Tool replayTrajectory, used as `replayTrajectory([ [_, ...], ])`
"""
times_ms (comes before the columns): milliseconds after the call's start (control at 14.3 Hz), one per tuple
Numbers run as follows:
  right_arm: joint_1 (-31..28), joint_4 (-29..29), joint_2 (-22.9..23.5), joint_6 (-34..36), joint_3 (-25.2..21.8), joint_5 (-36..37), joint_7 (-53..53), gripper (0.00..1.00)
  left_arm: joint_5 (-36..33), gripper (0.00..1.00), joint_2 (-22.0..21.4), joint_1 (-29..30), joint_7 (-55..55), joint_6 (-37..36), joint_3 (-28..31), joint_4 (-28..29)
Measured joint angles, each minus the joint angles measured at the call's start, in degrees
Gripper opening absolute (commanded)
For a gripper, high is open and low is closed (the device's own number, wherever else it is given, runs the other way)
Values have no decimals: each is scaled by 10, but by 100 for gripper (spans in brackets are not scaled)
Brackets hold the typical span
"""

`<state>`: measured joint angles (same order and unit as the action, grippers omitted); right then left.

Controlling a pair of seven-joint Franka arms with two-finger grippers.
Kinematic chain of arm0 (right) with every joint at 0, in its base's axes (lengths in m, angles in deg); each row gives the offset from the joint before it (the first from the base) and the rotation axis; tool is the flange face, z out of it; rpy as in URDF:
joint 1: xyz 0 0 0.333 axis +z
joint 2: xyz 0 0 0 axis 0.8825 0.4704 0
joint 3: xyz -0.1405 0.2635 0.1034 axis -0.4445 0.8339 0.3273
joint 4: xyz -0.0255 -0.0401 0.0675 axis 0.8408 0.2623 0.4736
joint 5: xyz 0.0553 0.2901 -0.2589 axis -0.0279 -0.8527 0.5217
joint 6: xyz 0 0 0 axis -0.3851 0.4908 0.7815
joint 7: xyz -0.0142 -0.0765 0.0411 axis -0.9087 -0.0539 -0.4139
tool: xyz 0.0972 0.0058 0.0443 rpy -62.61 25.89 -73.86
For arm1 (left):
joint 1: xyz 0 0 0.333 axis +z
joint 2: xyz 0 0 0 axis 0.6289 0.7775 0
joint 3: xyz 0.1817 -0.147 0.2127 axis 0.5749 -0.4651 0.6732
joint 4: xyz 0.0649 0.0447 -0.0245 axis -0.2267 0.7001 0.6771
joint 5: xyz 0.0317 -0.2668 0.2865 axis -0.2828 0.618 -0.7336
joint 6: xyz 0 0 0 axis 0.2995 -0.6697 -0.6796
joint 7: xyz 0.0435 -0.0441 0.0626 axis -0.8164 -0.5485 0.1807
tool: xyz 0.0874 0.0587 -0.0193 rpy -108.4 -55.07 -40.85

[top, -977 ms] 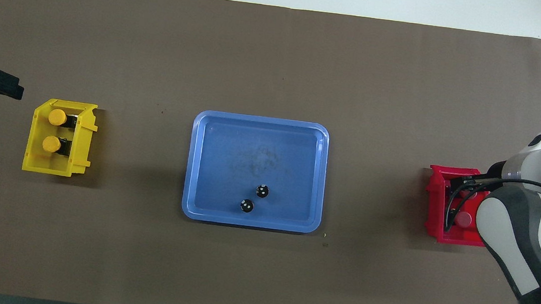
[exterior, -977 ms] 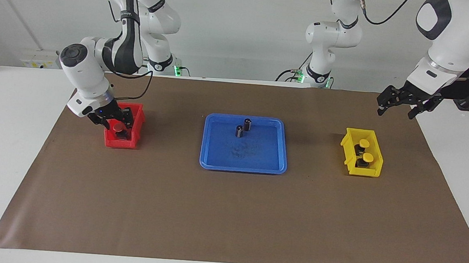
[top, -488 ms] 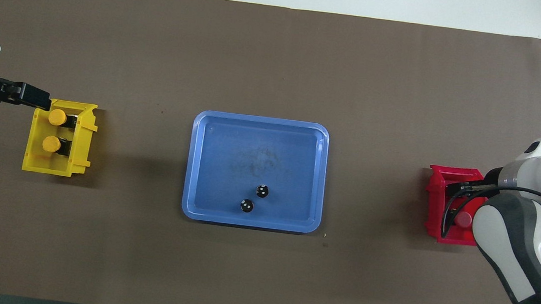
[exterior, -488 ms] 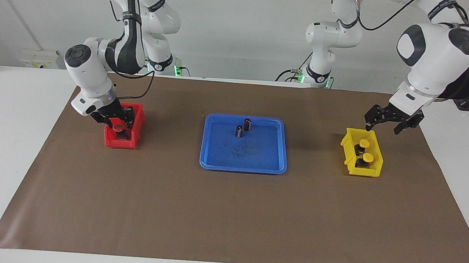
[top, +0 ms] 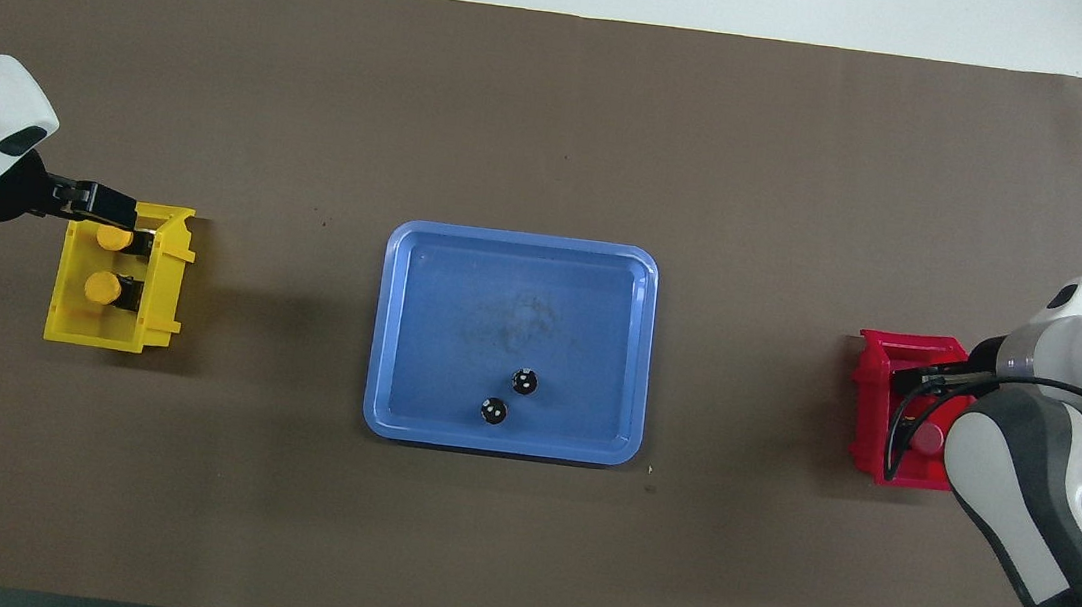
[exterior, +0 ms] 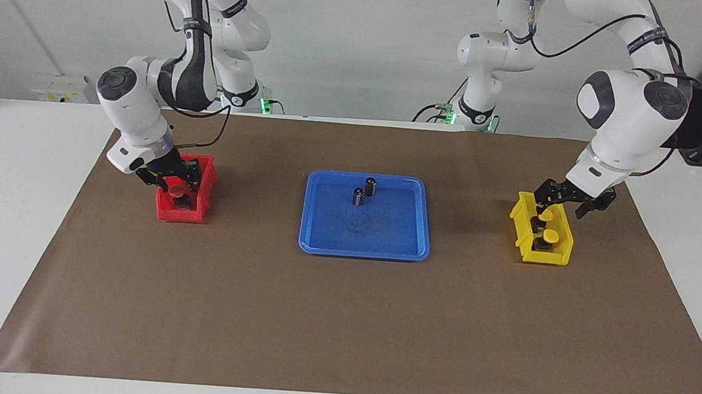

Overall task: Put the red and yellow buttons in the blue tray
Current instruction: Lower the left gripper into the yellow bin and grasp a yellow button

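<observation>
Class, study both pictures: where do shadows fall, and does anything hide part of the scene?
Facing view: a soft shadow lies beside the yellow bin toward the blue tray. Overhead view: the same shadow darkens the paper, and the right arm's sleeve covers part of the red bin.

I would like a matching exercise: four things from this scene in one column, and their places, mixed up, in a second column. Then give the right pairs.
Things
1. two dark cylinders
2. yellow buttons
3. red button
4. left gripper

Places
A. in the red bin, at the right gripper
B. in the yellow bin
C. standing in the blue tray, at its side nearer to the robots
D. over the yellow bin's end farther from the robots

Pairs: 1-C, 2-B, 3-A, 4-D
</observation>
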<state>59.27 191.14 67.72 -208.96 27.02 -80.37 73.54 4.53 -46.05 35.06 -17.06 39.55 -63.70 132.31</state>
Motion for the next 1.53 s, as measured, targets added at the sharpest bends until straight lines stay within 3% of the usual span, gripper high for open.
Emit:
replayTrajectory([
  [209, 0, 3, 0, -7, 0, 0, 5, 72, 0, 89, 19, 18, 0, 37, 1, 7],
  [558, -8, 17, 0, -31, -1, 0, 32, 72, 0, 68, 41, 23, 0, 66, -1, 12],
  [907, -10, 21, 0, -33, -1, 0, 35, 56, 0, 66, 45, 23, 0, 98, -1, 40],
  [1256, -10, 22, 0, -33, -1, 0, 35, 21, 0, 66, 53, 25, 0, 134, -1, 78],
  [1535, -10, 10, 0, -12, -1, 0, 35, 20, 0, 63, 53, 27, 0, 138, -1, 81],
])
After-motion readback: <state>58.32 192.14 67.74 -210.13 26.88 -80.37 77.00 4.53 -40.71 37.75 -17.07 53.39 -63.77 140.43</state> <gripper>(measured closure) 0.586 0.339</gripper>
